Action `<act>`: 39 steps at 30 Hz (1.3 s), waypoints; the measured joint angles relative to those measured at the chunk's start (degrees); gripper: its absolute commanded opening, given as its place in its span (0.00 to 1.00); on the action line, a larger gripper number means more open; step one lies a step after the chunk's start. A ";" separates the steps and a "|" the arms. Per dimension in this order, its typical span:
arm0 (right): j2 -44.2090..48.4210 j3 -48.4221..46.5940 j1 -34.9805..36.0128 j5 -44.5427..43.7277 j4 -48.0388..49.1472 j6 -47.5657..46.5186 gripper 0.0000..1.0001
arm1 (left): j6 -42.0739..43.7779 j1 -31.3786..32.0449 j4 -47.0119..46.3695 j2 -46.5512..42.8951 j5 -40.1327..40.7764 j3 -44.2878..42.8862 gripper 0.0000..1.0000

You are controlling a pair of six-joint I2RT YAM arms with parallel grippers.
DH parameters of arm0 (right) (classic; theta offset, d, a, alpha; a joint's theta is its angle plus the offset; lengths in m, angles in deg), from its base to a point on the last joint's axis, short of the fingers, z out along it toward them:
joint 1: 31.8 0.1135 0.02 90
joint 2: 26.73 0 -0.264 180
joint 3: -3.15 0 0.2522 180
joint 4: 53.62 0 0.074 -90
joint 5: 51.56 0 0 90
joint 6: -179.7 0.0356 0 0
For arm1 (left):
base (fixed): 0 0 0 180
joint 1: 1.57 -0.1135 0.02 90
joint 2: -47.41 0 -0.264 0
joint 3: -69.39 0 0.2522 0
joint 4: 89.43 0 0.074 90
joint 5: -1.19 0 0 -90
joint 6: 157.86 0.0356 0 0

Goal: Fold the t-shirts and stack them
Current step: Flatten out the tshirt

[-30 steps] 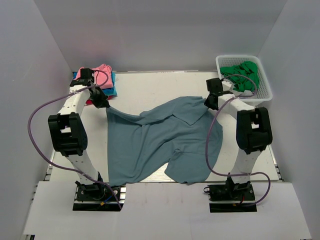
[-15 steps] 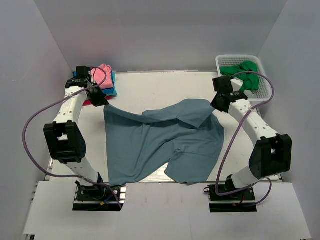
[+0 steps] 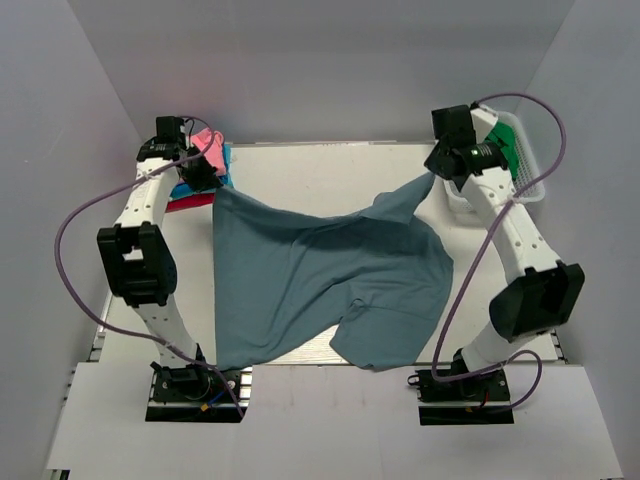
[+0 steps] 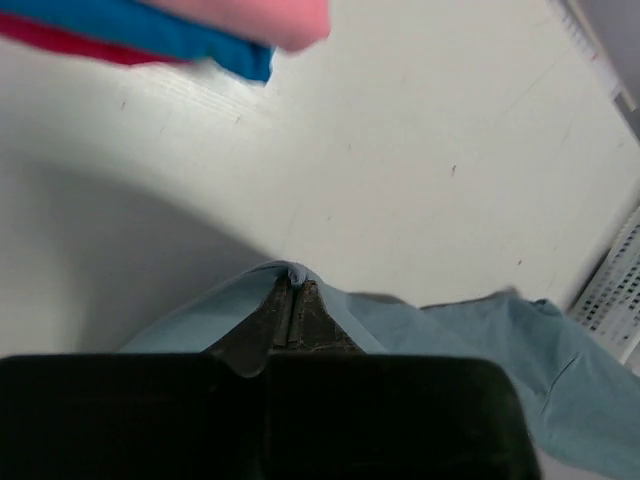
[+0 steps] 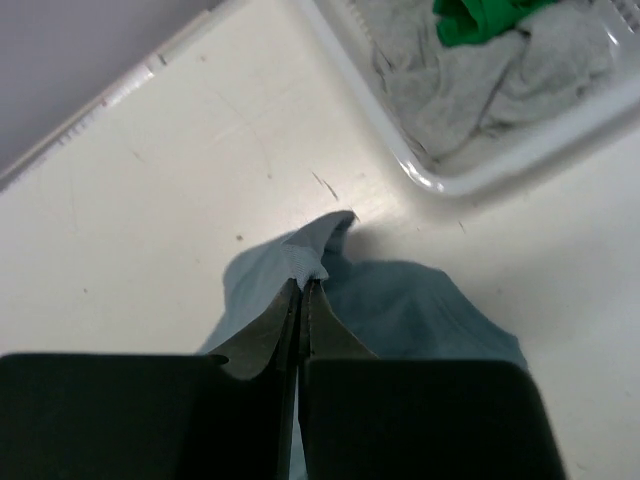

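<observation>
A large slate-blue t-shirt (image 3: 320,275) is stretched across the table, its far edge lifted and its lower part hanging over the near edge. My left gripper (image 3: 213,183) is shut on the shirt's far-left corner (image 4: 293,271). My right gripper (image 3: 434,172) is shut on its far-right corner (image 5: 312,255). In both wrist views the jaws (image 4: 293,285) (image 5: 303,288) pinch a small fold of the blue cloth. Folded pink, bright blue and red t-shirts (image 3: 207,155) lie stacked at the far left, just behind the left gripper; the stack (image 4: 200,30) fills the top left of the left wrist view.
A white mesh basket (image 3: 527,172) stands at the far right, holding green and grey cloth (image 5: 480,60), close behind my right gripper. The white table (image 3: 320,175) is walled on three sides. The arm bases sit at the near edge.
Both grippers have lifted the shirt's far corners, the right one much more, pulling the crumpled upper part up and taut. The right arm has reached up toward the basket.
</observation>
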 measured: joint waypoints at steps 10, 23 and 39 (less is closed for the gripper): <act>-25.46 -22.58 -0.44 -2.82 4.94 -3.34 0.00 | -5.38 0.04 -9.25 24.39 -5.29 -22.71 0.00; -39.04 -24.22 -1.81 3.04 26.95 -14.36 0.90 | -12.26 0.52 -19.96 35.89 -8.31 -30.34 1.00; -10.14 12.52 -1.03 23.41 24.57 -17.33 0.90 | 4.39 8.13 -13.44 19.02 -13.29 -22.21 1.00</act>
